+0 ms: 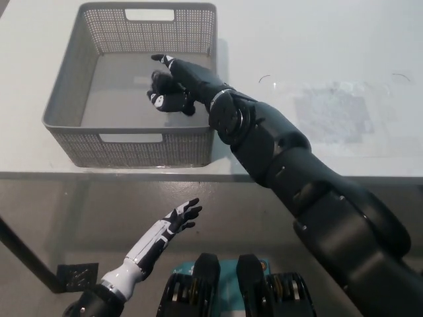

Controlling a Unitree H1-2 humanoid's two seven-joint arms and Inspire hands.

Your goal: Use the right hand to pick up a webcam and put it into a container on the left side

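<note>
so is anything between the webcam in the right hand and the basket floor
Nothing visible blocks it. The right hand is already inside the grey basket, over its bare floor. The webcam itself is hard to make out among the fingers. The left hand rests below the table edge.

A bare robot test bench, most likely a lab

The setting was a plain white table (pixel 317 39) with a scuffed, smeared patch (pixel 330 109) on its top and nothing homely about it. On it stood a single grey perforated basket (pixel 73 99) with cut-out handles. Below the table edge lay a smooth grey floor (pixel 251 211) with a scuffed black plate at the foot of a dark table leg (pixel 23 254).
</note>
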